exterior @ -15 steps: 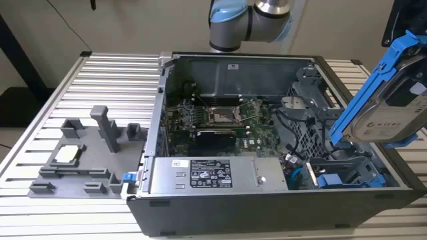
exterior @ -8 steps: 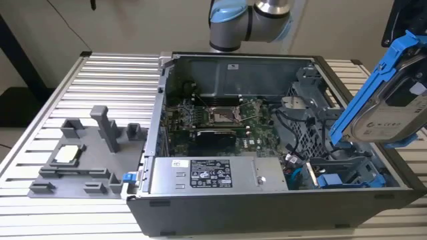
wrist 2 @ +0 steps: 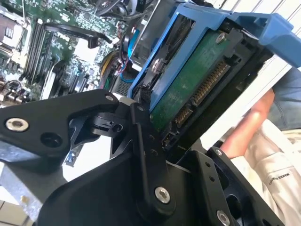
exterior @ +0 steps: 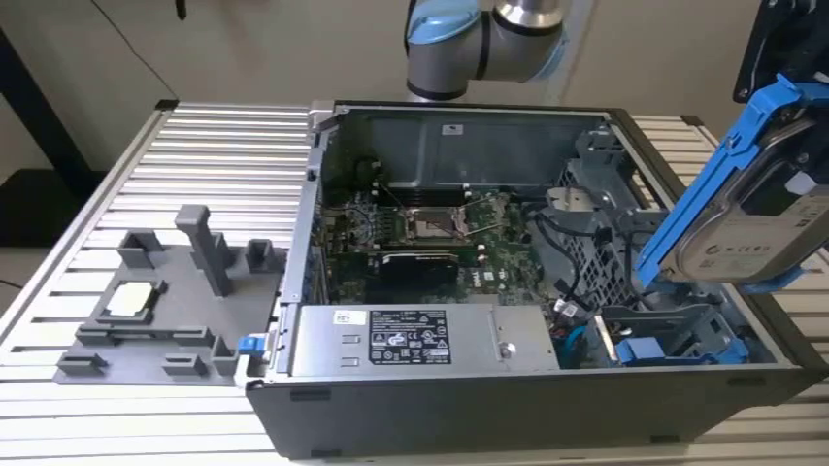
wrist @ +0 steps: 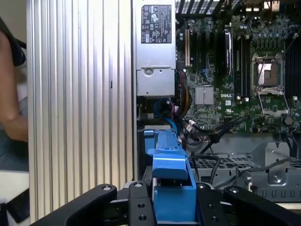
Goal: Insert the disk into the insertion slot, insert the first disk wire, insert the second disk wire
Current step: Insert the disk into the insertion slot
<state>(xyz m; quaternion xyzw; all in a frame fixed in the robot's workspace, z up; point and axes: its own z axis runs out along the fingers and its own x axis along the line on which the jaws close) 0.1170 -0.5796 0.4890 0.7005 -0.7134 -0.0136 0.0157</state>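
Disk (exterior: 758, 233): held in the air over the open computer case (exterior: 324, 291) at the exterior view's right, upright, blue carrier around it, not yet in any bay.
Jaws: closed on the blue carrier from both sides, as both wrist views show; nothing else is held.
Insertion slot (exterior: 667, 320): grey metal bay low in the case, below the disk and apart from it.
Risk, angle: the disk is about square to the bay, but a carrier edge could still catch the sheet metal and jam if it is slightly off.
Risk, wires (exterior: 560, 254): black cables hang loose beside the bay; one could be pinched under the carrier.
Risk, grip: the hold is on plastic only, so a knock against the perforated cage (exterior: 589, 209) might twist the disk in the jaws.
Risk, person: an arm (wrist 2: 249, 125) lies near the case, just off the ribbed counter (exterior: 208, 126); a swing that way could strike it.
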